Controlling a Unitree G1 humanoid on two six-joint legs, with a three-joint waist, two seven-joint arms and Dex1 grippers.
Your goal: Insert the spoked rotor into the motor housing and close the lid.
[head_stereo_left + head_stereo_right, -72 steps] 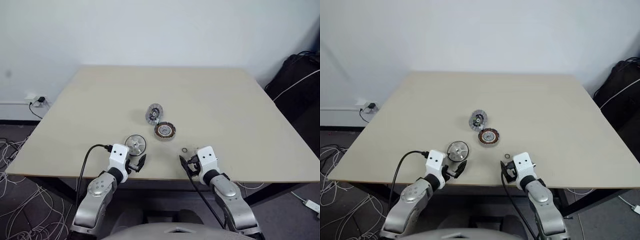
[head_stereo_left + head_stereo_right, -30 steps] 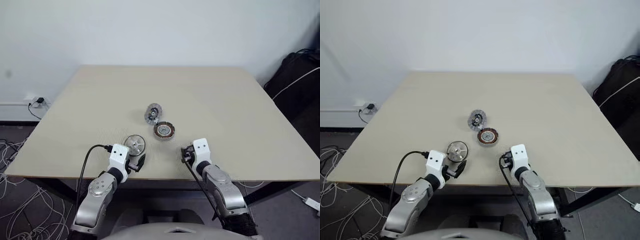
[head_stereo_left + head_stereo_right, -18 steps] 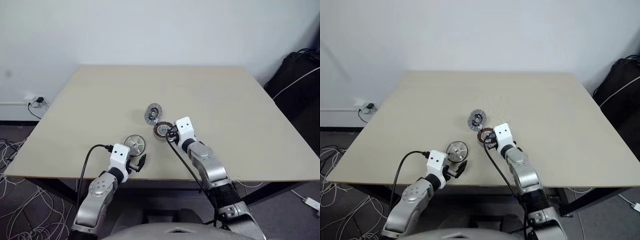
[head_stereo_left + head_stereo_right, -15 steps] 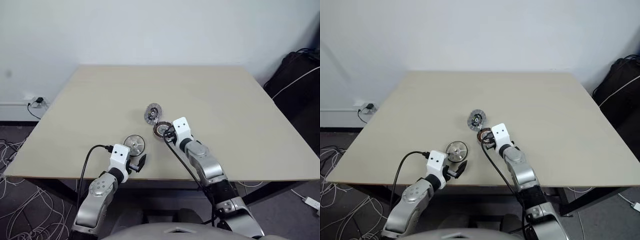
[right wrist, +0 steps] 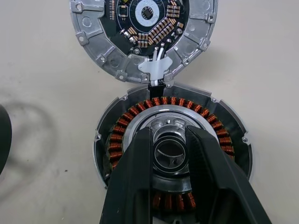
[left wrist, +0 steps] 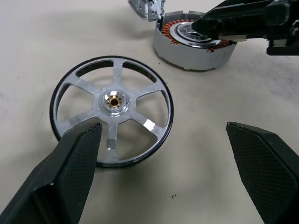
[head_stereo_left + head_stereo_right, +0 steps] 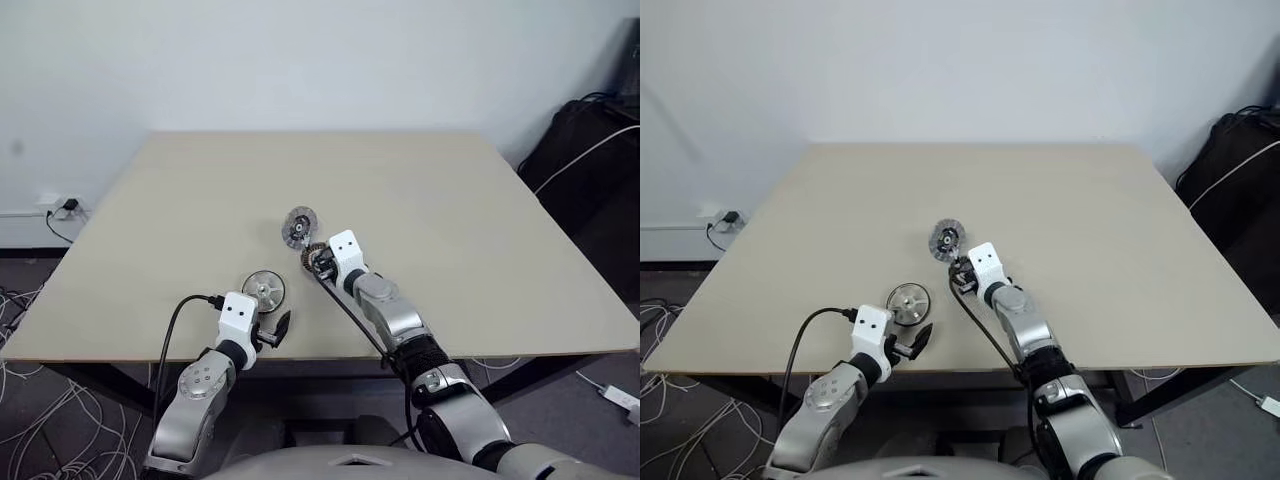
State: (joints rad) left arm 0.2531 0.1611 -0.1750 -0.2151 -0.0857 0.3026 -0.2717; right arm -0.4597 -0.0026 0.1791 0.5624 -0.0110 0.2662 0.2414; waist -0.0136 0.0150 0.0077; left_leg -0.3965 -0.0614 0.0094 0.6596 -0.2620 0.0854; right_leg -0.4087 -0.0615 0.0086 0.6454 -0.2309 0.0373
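Spoked rotor: the round silver metal wheel with thin rim, thin spokes and raised brass-coloured hub [image 6: 112, 110] lies flat on the beige surface [image 7: 480, 220], near its front edge, not yet in the housing.
Left gripper [image 6: 163, 182]: nearest to the rotor; its black jaws are spread wide and empty, and the rotor lies just ahead of them, toward the left jaw.
Key relation: the flat wheel has no long axis, so I judge the left jaws must come over the rim or the hub.
Motor housing: the round grey metal ring packed with copper-brown windings [image 5: 224, 140] sits beyond the rotor, a little to its right.
Right gripper [image 5: 170, 154]: its jaws, narrowly parted, stand over the silver centre of the housing; whether they pinch it, I cannot tell.
Lid: the round silver cover with a circuit board inside [image 5: 142, 32] lies open, farthest away, joined to the housing.
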